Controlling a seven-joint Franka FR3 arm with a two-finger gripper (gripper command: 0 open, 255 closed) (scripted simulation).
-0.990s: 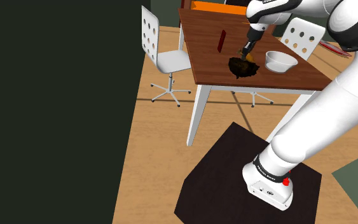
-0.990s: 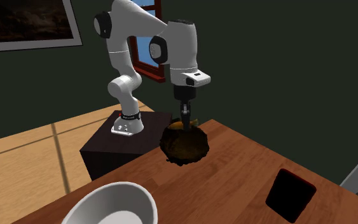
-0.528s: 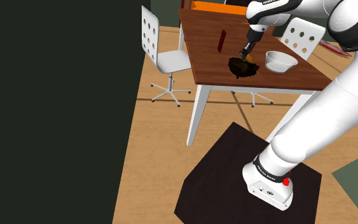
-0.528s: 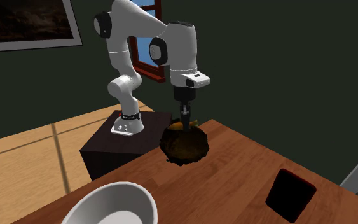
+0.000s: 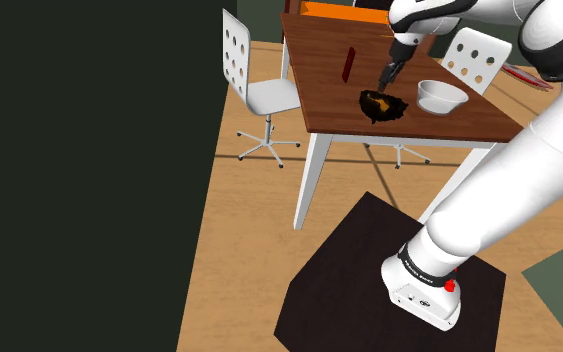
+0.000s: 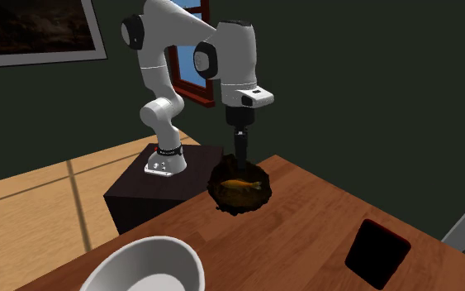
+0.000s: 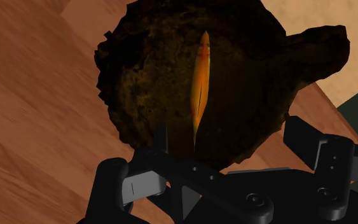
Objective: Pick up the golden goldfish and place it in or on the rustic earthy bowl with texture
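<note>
Gripper (image 6: pixel 242 155), jaws apart, hovers just above goldfish (image 6: pixel 240 183) lying in bowl (image 6: pixel 220 197).

We see a brown wooden desk (image 5: pixel 329 100) on white legs (image 5: pixel 309 185), standing on a pale wood floor (image 5: pixel 239 250). A dark bowl (image 5: pixel 382 105) with a rough, ragged rim sits directly on the desk near its front edge; we take it as our landmark. In the shoulder view, a white bowl (image 5: pixel 441 96) rests just beside the dark bowl, on its right. A dark red slab (image 5: pixel 347 64) lies apart from the dark bowl, further back and to its left. An orange object (image 5: pixel 344 12) sits well beyond the dark bowl, at the far end. From the wrist view, bare wood grain surrounds the dark bowl.
</note>
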